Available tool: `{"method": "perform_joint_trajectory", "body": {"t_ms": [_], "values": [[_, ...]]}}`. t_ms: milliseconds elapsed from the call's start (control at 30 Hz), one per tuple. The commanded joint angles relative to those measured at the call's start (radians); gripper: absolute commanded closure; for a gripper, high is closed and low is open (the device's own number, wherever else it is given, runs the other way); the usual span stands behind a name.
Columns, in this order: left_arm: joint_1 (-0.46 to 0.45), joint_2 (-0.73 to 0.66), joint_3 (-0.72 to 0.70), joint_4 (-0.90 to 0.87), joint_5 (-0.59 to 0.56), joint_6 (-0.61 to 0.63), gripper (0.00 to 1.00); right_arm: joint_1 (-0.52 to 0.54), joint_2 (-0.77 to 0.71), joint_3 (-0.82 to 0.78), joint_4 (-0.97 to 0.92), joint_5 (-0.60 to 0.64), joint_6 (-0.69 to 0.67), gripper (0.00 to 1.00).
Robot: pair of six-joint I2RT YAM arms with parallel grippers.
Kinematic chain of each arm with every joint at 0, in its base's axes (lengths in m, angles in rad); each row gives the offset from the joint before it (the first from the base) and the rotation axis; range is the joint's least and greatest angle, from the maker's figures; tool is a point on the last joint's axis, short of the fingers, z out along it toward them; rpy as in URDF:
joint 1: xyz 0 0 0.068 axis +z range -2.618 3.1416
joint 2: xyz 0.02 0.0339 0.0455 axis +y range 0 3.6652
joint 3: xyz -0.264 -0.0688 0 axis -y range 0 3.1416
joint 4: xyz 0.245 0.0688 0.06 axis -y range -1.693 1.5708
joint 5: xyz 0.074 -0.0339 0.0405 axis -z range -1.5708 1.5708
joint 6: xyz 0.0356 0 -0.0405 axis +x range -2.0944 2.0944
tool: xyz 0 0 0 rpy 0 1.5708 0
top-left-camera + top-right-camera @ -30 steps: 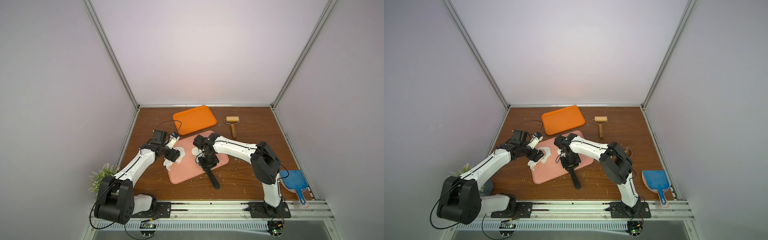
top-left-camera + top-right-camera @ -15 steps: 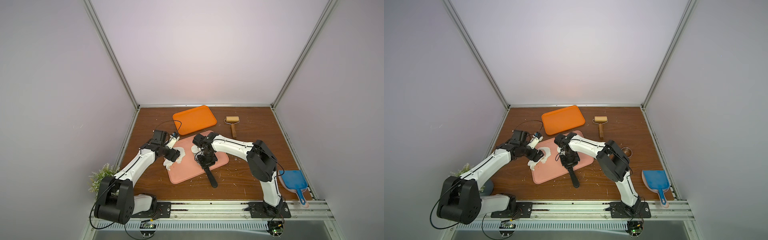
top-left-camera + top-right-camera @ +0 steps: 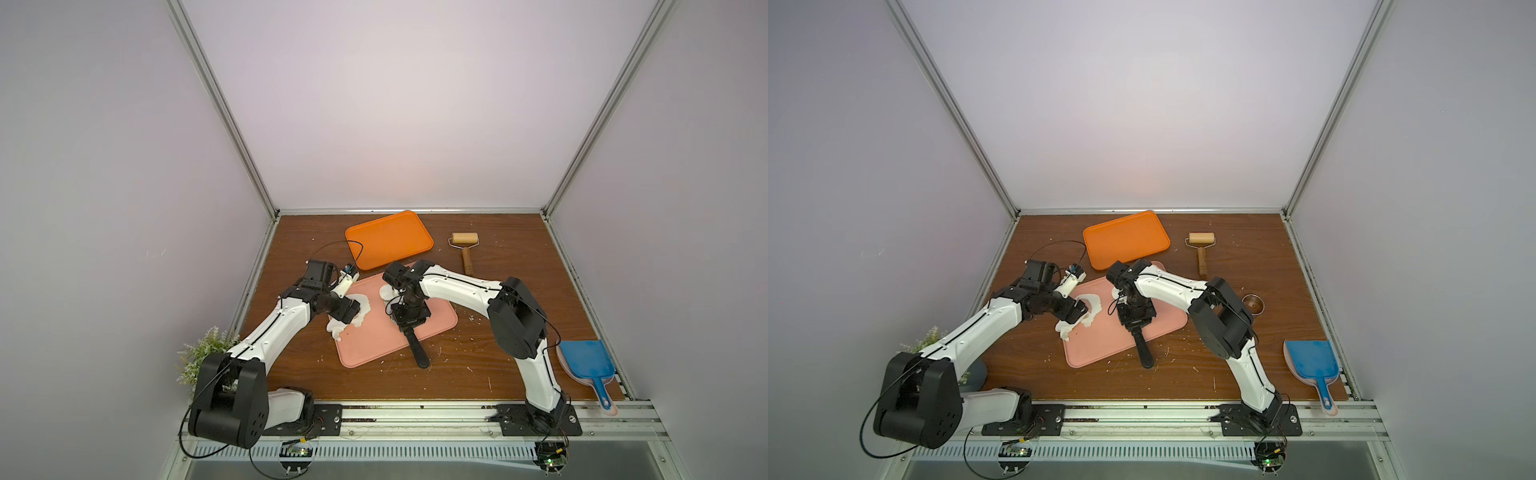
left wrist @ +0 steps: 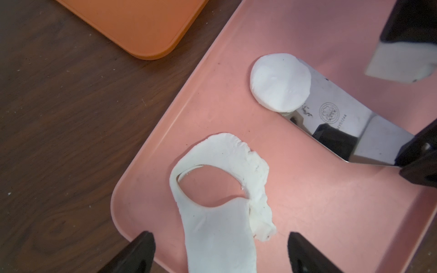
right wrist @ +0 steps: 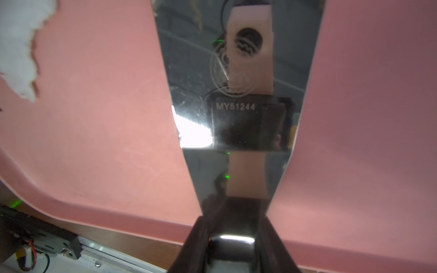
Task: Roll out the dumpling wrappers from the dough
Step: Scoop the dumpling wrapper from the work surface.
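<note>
Left wrist view shows the small round white dough wrapper [image 4: 280, 81] resting on the tip of the shiny steel spatula [image 4: 331, 104] over the pink plastic tray [image 4: 319, 212], apparently for lifting, right hand [image 5: 233, 236] clamped on its handle [image 3: 417, 353], left hand [image 4: 220, 236] gaping astride the ragged dough sheet [image 4: 217, 224].

The spatula [image 5: 236, 118] bears "MY51244" beside a round emblem on its blade.

The 2 arms reach inward; left hand [image 4: 218, 250] spread wide, right hand [image 5: 233, 238] clamped on the spatula [image 5: 236, 123].
</note>
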Motion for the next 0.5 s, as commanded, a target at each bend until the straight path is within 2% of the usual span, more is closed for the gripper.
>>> {"method": "perform_joint_trajectory", "body": {"t_ms": [0,467], "values": [[0.012,-0.012,-0.010,-0.012,0.010,0.005,0.08,-0.011,0.034,0.055,-0.003,-0.007,-0.008,1.00],[0.011,-0.014,-0.010,-0.012,0.010,0.005,0.08,-0.035,0.114,0.167,-0.034,-0.004,-0.023,1.00]]}}
